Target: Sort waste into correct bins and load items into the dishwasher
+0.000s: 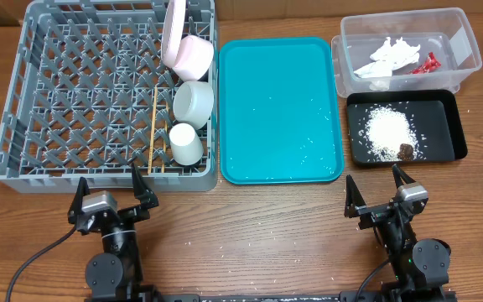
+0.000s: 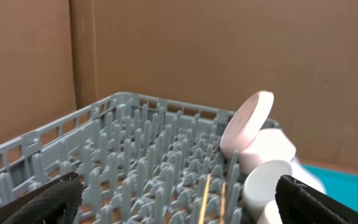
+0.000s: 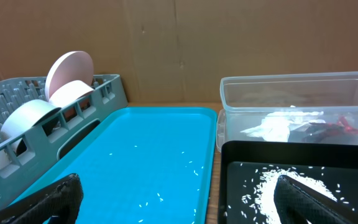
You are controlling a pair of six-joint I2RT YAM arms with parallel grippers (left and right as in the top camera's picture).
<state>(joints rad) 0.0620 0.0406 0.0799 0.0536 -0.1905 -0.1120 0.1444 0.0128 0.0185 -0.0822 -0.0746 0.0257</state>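
The grey dishwasher rack [image 1: 74, 101] holds a pinkish plate [image 1: 173, 29] on edge, two bowls [image 1: 193, 55] [image 1: 194, 102], a white cup [image 1: 186, 143] and wooden chopsticks [image 1: 155, 126] along its right side. The clear tub [image 1: 464, 38] contains a crumpled white napkin [image 1: 392, 54] and a red wrapper [image 1: 428, 63]. Rice [image 1: 386, 131] and a brown lump [image 1: 406, 152] lie in the black tray [image 1: 447, 138]. My left gripper [image 1: 112, 190] stands open at the rack's near edge. In front of the black tray my right gripper [image 1: 377, 192] is open. Both hold nothing.
A teal serving tray [image 1: 280, 109] lies between rack and bins, with a few stray rice grains [image 3: 188, 163] on it. Brown cardboard walls [image 2: 229, 50] rise behind the table. Bare wooden tabletop [image 1: 250, 235] stretches between the two arms.
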